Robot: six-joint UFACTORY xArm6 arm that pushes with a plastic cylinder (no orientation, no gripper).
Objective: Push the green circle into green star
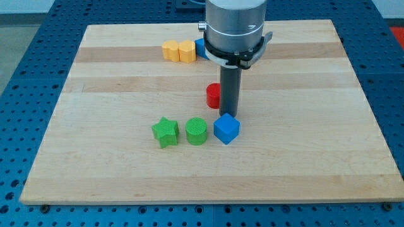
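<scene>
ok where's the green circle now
The green circle sits low and centre on the board, between the green star at its left and the blue cube at its right.

Pale wooden board looks smooth and matt; green circle shows ridged plastic.

The green circle is a short ribbed cylinder lying flat on the wooden surface, low in the view. Just beside it, to the view's left, lies the green star, with a narrow gap between them.
</scene>
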